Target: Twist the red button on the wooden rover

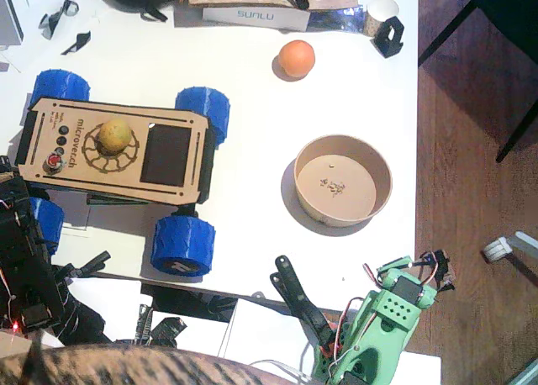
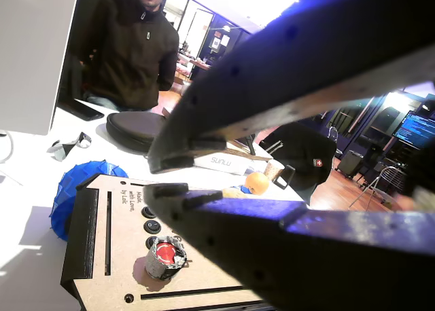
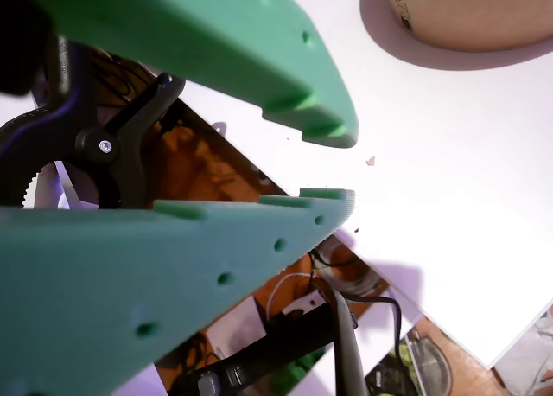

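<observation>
**Q:** White surface (image 1: 252, 108), left side: where is the button, and how will it handle?

**A:** The rover (image 1: 113, 154) stands at far left, long axis running left to right. The button (image 1: 54, 161) sits at its left end, past three black buttons (image 1: 62, 140). In a wrist view the button (image 2: 165, 255) stands upright, axis vertical, red cap in a grey collar. Likely small, rigid and slick; grip the collar's sides. The rover looks light and wheeled, so torque may shift it.

**Q:** Left hand?

**A:** The left hand (image 2: 160, 175) hangs above the button, jaws narrowly parted, empty.

**Q:** Right hand?

**A:** The right hand (image 3: 333, 165), green, rests at the near right edge, jaws slightly apart, holding nothing, well clear of the bowl (image 1: 380, 162).
</observation>
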Controlling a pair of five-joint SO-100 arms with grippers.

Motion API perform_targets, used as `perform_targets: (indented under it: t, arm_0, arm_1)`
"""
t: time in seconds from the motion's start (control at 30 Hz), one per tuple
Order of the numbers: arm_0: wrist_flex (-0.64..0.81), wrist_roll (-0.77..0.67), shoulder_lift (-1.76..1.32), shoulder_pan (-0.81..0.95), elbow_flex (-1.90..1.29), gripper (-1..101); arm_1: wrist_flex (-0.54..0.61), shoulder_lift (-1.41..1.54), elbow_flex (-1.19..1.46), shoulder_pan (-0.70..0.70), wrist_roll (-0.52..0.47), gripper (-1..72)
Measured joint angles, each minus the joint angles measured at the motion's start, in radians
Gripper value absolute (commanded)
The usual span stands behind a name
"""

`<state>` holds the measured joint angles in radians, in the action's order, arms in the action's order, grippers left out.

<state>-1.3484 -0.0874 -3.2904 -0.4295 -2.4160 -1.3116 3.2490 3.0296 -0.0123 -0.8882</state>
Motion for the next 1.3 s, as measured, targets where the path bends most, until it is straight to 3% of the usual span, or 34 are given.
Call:
perform_targets:
  t: [0.4,0.77,1.07,1.3]
  arm_0:
    - [0.124,0.000,0.031,-0.002,0.000,0]
    - [0.276,0.000,0.313,-0.003,-0.002,0]
    - [0.279,0.000,0.554,-0.005,0.163,0]
    - [0.196,0.000,0.744,0.005,0.356,0]
  arm_1:
    - [0.000,0.000,0.000,0.000,0.000,2.5]
    - [0.000,0.000,0.000,0.000,0.000,2.5]
    - [0.000,0.000,0.000,0.000,0.000,2.5]
    - [0.000,0.000,0.000,0.000,0.000,2.5]
